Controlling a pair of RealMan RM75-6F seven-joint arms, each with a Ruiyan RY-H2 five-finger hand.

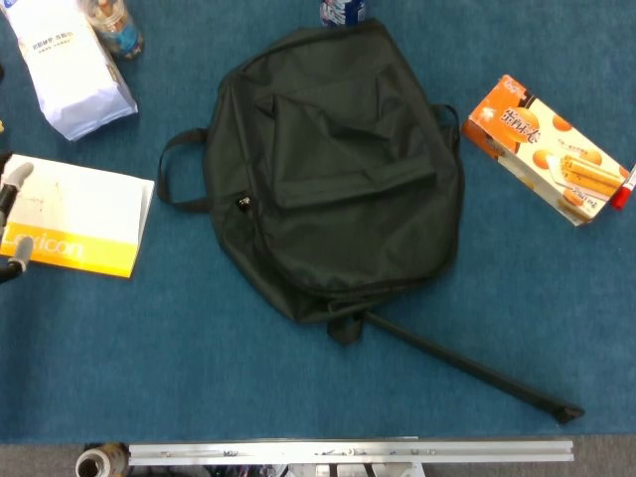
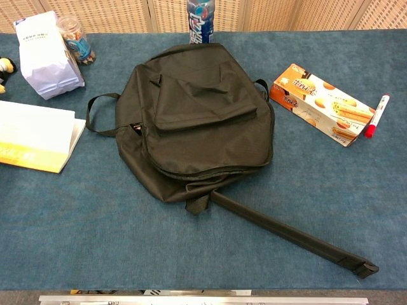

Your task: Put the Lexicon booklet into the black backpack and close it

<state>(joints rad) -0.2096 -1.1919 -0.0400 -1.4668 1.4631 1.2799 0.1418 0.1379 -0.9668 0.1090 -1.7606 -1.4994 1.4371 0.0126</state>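
The black backpack (image 1: 338, 169) lies flat in the middle of the blue table, its flap closed and its front pocket facing up; the chest view shows the backpack (image 2: 197, 114) the same way. The Lexicon booklet (image 1: 84, 214) lies flat to its left, white with a yellow band, and appears in the chest view as the booklet (image 2: 35, 136). My left hand (image 1: 12, 224) reaches in from the left edge over the booklet's left end, fingers apart, covering the first letters of the title. My right hand is out of sight.
A white bag (image 1: 70, 70) and a snack jar (image 1: 114, 25) stand at the back left, a bottle (image 1: 343, 10) behind the backpack. An orange biscuit box (image 1: 545, 149) and a red marker (image 1: 624, 187) lie at the right. A long black strap (image 1: 467, 368) trails toward the front right.
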